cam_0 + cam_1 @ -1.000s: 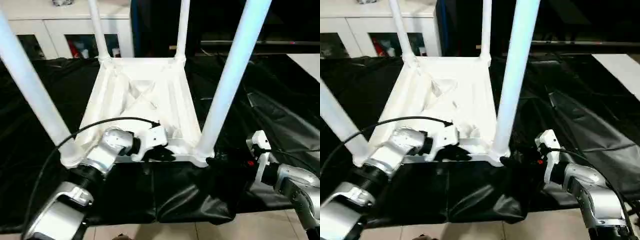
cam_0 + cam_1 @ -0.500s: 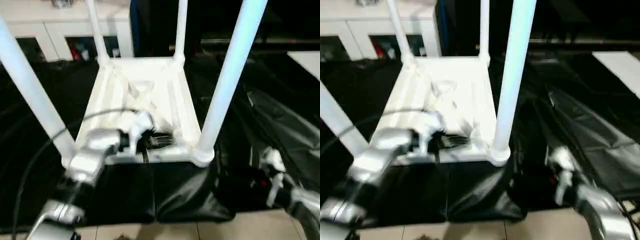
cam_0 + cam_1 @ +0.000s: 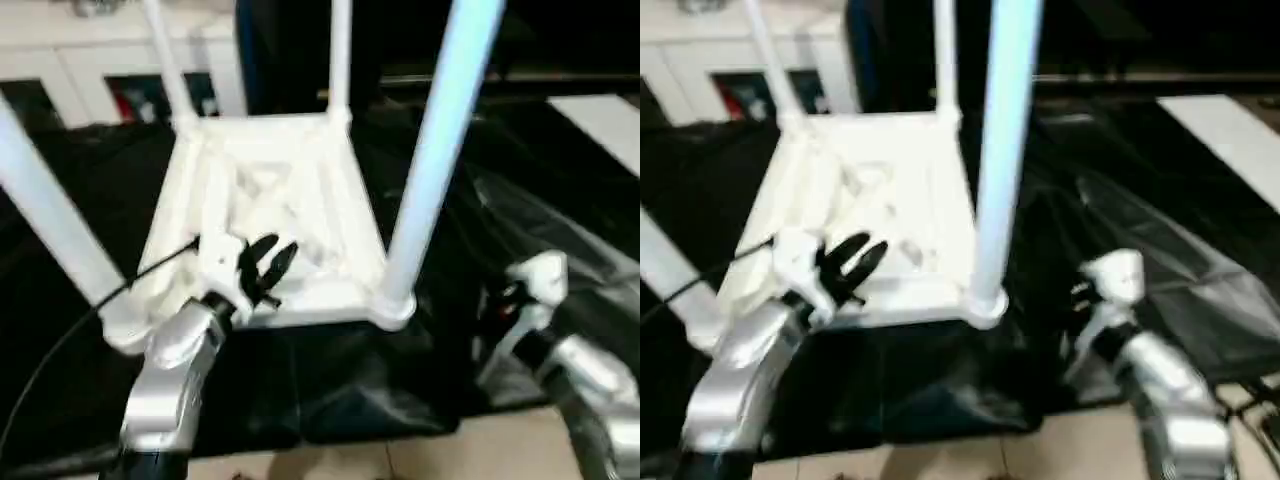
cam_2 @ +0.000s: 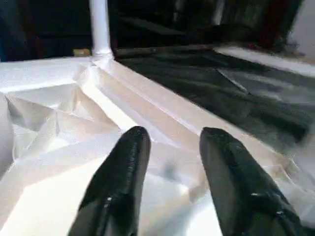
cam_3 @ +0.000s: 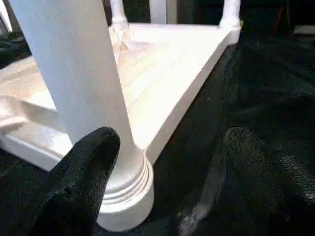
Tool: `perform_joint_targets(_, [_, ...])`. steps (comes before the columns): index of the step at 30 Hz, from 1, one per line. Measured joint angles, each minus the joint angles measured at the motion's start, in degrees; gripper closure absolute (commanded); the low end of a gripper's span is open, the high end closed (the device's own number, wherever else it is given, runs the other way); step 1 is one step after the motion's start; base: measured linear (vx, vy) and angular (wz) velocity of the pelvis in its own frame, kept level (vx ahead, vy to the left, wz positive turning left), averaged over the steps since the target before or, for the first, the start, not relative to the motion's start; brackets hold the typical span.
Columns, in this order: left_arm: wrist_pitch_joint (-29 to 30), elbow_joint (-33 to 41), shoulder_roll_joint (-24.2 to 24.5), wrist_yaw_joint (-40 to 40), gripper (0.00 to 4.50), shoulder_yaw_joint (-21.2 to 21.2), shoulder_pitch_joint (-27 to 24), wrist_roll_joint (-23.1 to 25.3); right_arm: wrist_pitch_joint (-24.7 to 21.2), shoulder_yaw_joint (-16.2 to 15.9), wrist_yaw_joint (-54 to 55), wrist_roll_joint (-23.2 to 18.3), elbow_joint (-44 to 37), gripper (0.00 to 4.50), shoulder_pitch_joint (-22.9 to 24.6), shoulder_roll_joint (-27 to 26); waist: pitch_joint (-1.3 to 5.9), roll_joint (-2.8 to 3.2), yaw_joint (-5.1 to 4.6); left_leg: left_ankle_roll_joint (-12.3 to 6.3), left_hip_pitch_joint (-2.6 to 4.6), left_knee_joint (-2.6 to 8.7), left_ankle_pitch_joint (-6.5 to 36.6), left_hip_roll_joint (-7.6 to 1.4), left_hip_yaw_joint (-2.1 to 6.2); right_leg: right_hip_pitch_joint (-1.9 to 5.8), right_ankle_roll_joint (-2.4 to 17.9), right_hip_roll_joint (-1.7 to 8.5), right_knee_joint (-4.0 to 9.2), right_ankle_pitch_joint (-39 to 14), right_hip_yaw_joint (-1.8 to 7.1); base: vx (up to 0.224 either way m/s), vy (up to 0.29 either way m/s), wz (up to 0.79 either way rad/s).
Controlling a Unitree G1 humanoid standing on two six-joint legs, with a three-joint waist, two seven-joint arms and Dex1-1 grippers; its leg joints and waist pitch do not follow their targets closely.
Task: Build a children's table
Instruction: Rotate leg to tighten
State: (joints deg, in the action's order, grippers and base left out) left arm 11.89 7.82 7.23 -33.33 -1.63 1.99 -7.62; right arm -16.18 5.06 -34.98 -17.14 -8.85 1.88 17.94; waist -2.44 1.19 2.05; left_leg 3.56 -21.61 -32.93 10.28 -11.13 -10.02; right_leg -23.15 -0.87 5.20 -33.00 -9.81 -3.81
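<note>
The white tabletop (image 3: 270,190) lies upside down on the black cloth, ribbed underside up. All four white legs stand in its corner sockets: near right leg (image 3: 425,180), near left leg (image 3: 50,220), far left leg (image 3: 165,60) and far right leg (image 3: 340,55). My left gripper (image 3: 272,258) hovers open over the tabletop's near edge, holding nothing; its two black fingers (image 4: 123,172) spread above the ribs. My right gripper (image 5: 170,137) is open beside the base of the near right leg (image 5: 83,73), one finger (image 5: 86,177) close to that leg, nothing held.
A black cloth (image 3: 560,180) covers the work table and hangs over its front edge, with tiled floor (image 3: 400,455) below. White cabinets (image 3: 60,50) stand behind. A black cable (image 3: 80,320) runs along my left arm.
My left gripper has come up off the tabletop's near rim and turned its fingers upward, open. My right gripper has risen a little, still beside the near right leg's base. The camera shifted.
</note>
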Motion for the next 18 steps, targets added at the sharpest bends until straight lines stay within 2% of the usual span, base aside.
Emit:
perform_joint_targets(1, [0.45,1.3,0.44,-0.13,2.23,0.28,-1.97,-0.08,-0.01,-0.49,0.3,0.21,-0.05,0.65,-0.04,0.02,0.02,0.04,-0.13,0.0,-0.01,0.0,0.02,0.01,-0.02,-0.01,0.01,0.0,0.02,0.0,0.02,0.0,0.0,0.0])
perform_joint_targets(4, [0.8,2.76,1.08,-0.54,1.83,1.04,-5.38,-0.51,-0.8,-1.79,0.94,0.99,-0.51,0.65,-0.09,0.04,0.02,0.06,-0.15,0.05,0.08,0.0,0.03,0.0,0.0,0.0,0.0,-0.02,-0.03,0.01,0.01,0.0,0.0,0.0])
perform_joint_targets(6, [0.55,4.92,2.01,-1.6,1.77,1.31,-8.5,-1.26,-1.85,-3.03,0.4,0.97,-1.53,0.65,0.16,0.31,0.02,0.06,-0.26,0.05,0.18,0.03,0.03,0.0,0.01,0.06,-0.02,-0.03,-0.07,0.0,0.04,0.0,0.0,0.0])
perform_joint_targets(8, [0.56,6.99,2.96,-1.17,1.56,1.37,-10.81,-1.11,-2.18,-3.44,-0.99,0.78,-1.83,0.65,0.19,1.27,0.02,0.06,-0.08,0.06,0.23,0.04,0.04,0.01,0.04,0.06,-0.03,-0.03,-0.06,-0.01,0.03,0.0,0.0,0.0])
perform_joint_targets(12, [-0.56,7.95,1.66,3.36,1.34,-0.7,-11.36,0.78,-2.4,-3.33,-2.68,-0.24,-1.79,0.65,0.17,2.63,0.03,0.16,0.29,0.06,0.23,0.03,0.03,0.12,0.03,0.18,-0.04,-0.01,-0.02,-0.01,0.15,0.0,0.0,0.0])
perform_joint_targets(13, [-1.51,8.2,0.53,5.1,1.11,-1.6,-11.8,1.09,-2.46,-3.27,-3.07,-0.6,-1.74,0.65,0.24,3.22,0.03,0.16,0.29,0.06,0.22,0.02,0.03,0.16,0.03,0.22,-0.05,0.02,-0.01,-0.01,0.17,0.0,0.0,0.0])
perform_joint_targets(15, [-3.94,8.65,-0.4,7.63,0.96,-2.33,-13.25,1.74,-2.55,-2.59,-3.02,-0.76,-1.73,0.38,0.35,3.9,0.05,0.12,0.27,0.05,0.23,-0.04,0.03,0.15,0.04,0.26,-0.05,0.02,0.0,-0.01,0.16,0.0,0.0,0.0])
perform_joint_targets(17, [-5.98,8.71,-1.43,9.95,0.82,-3.11,-14.0,2.25,-4.54,-1.25,-3.59,-2.8,-1.86,0.31,0.52,4.28,0.05,0.06,0.28,0.05,0.22,-0.04,0.03,0.15,0.06,0.25,-0.07,0.02,0.0,-0.01,0.15,0.0,0.0,0.0])
perform_joint_targets(18, [-6.54,8.94,-2.15,10.7,0.56,-3.66,-14.4,2.06,-5.25,-0.95,-4.32,-3.61,-2.16,0.13,0.84,4.8,0.06,0.07,0.31,0.05,0.22,-0.04,0.03,0.15,0.06,0.26,-0.07,0.02,0.0,-0.01,0.15,0.0,0.0,0.0])
